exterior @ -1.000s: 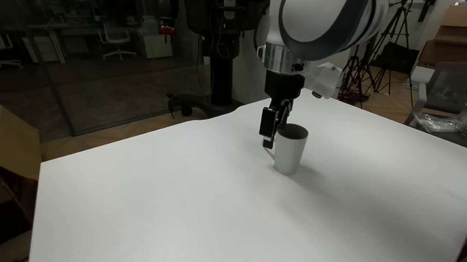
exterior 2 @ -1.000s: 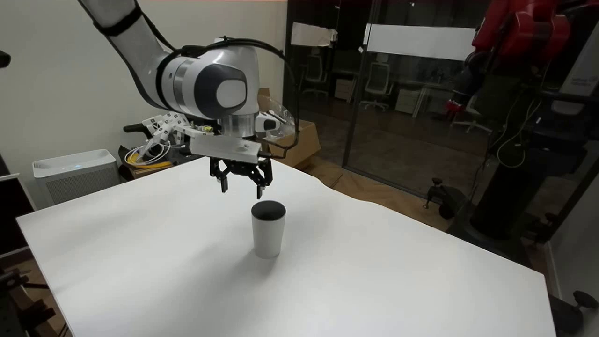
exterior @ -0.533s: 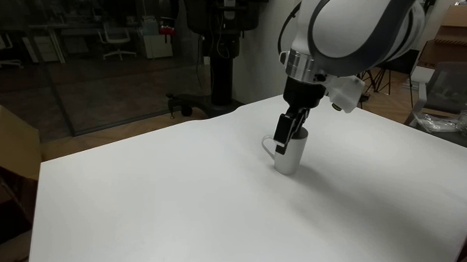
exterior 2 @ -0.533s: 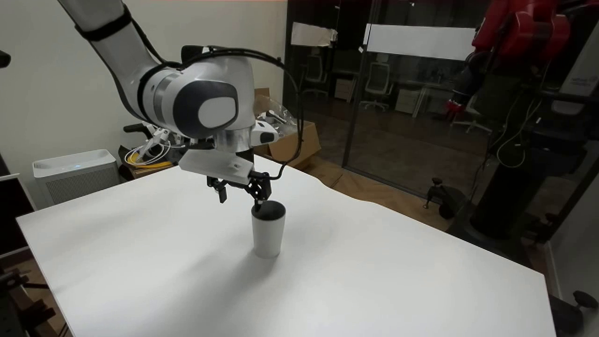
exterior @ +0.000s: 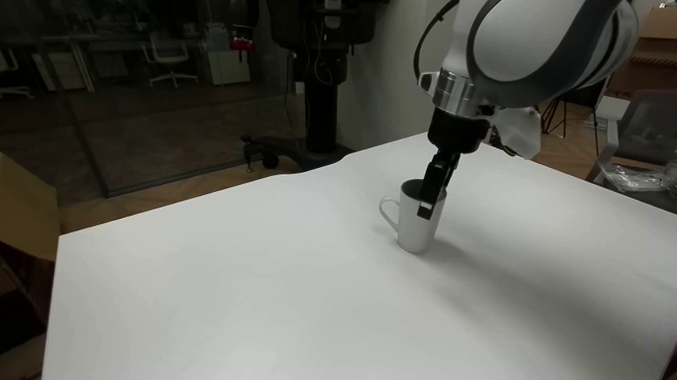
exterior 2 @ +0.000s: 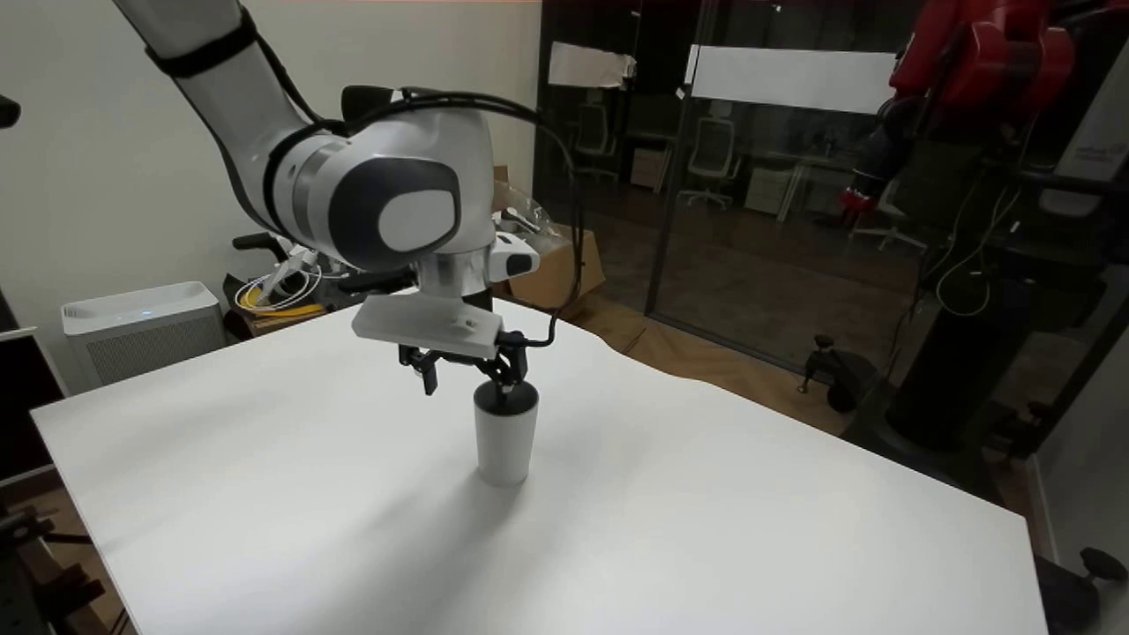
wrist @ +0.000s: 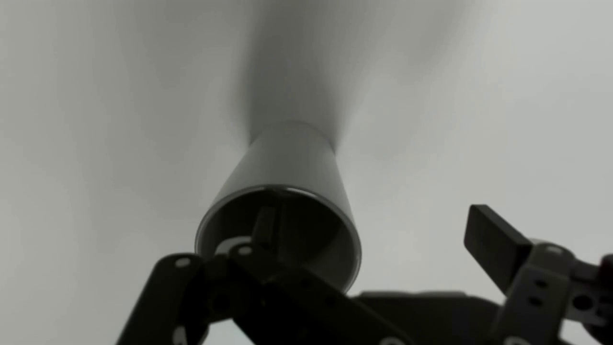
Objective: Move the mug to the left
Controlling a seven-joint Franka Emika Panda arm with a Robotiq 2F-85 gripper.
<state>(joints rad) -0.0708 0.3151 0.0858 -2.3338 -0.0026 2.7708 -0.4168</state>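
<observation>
Straddling the mug (wrist: 297,158): a stiff wall to pinch

Nearest in the wrist view, the gripper (wrist: 376,227) is spread wide: one finger (wrist: 264,227) dips into the mouth, the other finger (wrist: 495,244) hangs outside, with a gap between it and the wall. Nothing is clamped; whether the inner finger touches the ceramic I cannot tell.

Just below, the mug stands upright on the white table (exterior: 225,299). It looks glazed: rigid, fairly light, probably smooth enough to slip in a loose squeeze and brittle if dropped. The side wall between the two fingers seems the place to take hold, with the fingertips some way below the rim. Should one finger meet it before the other, the mug will probably slide or tip a little, so slow closing seems wise.

The handle (exterior: 381,208), clear of the fingers in an exterior view, offers another hold, though a mug hung by its loop might swing. Farther off, past the table edge, a cardboard box (exterior: 23,207) sits well apart from it.
</observation>
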